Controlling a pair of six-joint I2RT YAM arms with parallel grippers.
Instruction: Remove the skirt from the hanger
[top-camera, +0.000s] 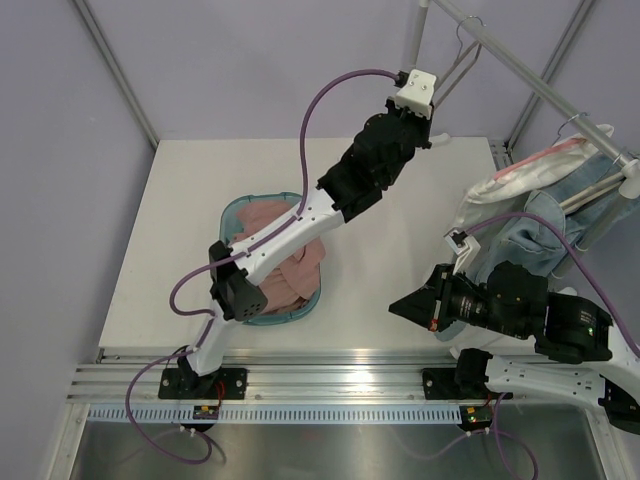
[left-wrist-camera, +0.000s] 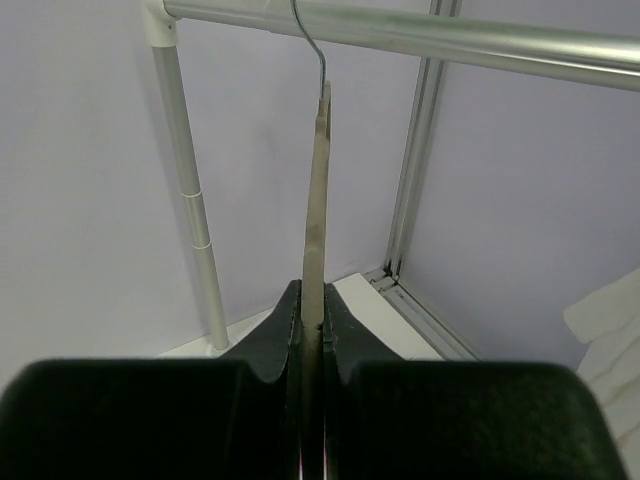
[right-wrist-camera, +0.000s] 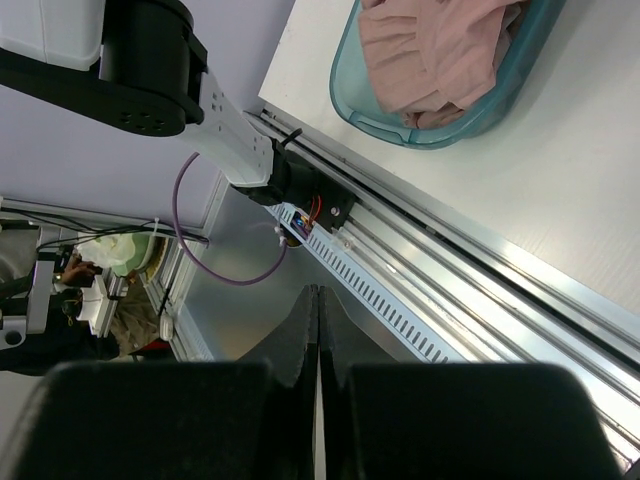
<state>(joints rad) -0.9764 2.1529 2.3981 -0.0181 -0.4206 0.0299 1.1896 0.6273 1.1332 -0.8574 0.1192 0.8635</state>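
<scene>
Nothing to read here, in any of the three views: no lettering, label, brand mark or number comes through on any surface. The small red circuit board (right-wrist-camera: 301, 226), by the right arm's base, is far too tiny to show any print.

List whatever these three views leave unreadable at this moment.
The hanger: edge-on in the left wrist view, so its shape and clips are unreadable.
The pink cloth in the basket: the left arm crosses it in the top view, and the right wrist view cuts it at the top edge; cannot tell whether it is the skirt.
The denim garment: the right arm hides its lower part in the top view.
</scene>
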